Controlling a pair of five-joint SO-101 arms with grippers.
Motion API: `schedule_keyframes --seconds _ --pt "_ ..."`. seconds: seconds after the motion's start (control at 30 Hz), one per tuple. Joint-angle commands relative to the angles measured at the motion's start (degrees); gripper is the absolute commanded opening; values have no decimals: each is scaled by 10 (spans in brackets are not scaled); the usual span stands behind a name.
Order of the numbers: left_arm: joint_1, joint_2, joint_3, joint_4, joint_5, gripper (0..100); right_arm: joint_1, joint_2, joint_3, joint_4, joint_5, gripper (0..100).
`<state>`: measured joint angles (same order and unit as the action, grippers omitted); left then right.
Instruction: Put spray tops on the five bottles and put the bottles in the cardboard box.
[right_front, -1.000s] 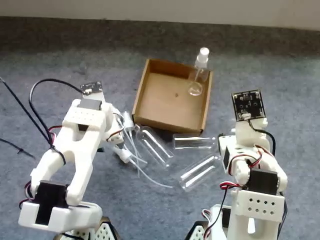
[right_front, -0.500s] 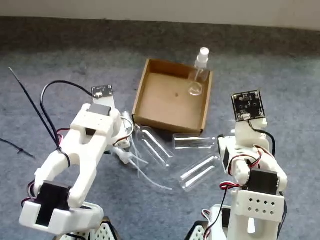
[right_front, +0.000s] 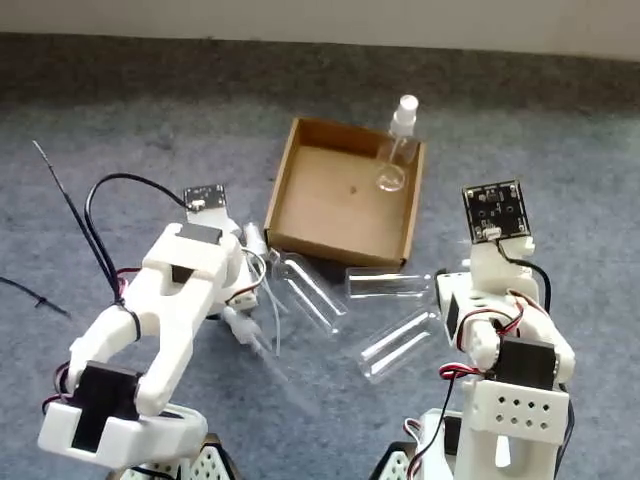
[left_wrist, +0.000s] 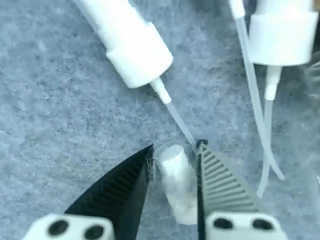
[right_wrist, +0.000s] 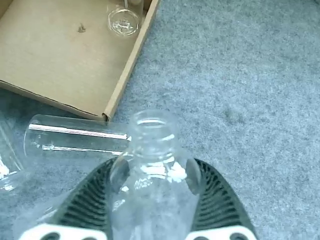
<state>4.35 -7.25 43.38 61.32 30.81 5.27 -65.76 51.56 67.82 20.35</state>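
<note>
- Swinging right and toward the near edge over the last second, my left arm has carried the left tool (left_wrist: 175, 146) with it. That tool is now closing on the white head of a spray top (left_wrist: 175, 170).
- A long dip tube used to trail across the desk (right_front: 150, 130) toward the near right, and it is gone from that spot. A tube now runs near-to-far just beside my left tool, but the spray top has not been lifted yet.
- A second top (left_wrist: 132, 45) and a third top (left_wrist: 282, 30) lie on the desk just beyond my grip. The second one's tube reaches right up to the tool's tip.
- My right tool (right_wrist: 155, 167) has not moved in that time. It is closed around a bottle (right_wrist: 150, 150) with its open mouth pointing away from the wrist, just off the near right corner of the box (right_front: 335, 250).
- The box is as it was, with one capped bottle (right_front: 400, 140) standing in its far right corner.
- Three bare bottles (right_front: 310, 290) (right_front: 390, 283) (right_front: 398, 342) lie unmoved on the desk between the box and my arms.
- By my reckoning one bottle of five is done. Once a top is held in my left tool, with an open bottle in my right, the next step is to bring the tube over the mouth. The tube is thin and likely to sway, so lining it up is where I expect trouble.
</note>
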Motion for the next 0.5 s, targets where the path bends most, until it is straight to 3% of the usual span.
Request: schedule_keyframes --seconds 0.0,0.13,0.47 --pt "-46 -25 -22 -8 -57 53 -2 -10 -6 2 -6 4" --pt "-101 -25 -65 -8 -85 46 -2 -10 -6 1 -6 4" --pt "-184 -19 -229 -9 -273 45 -2 -10 -3 1 -6 4"
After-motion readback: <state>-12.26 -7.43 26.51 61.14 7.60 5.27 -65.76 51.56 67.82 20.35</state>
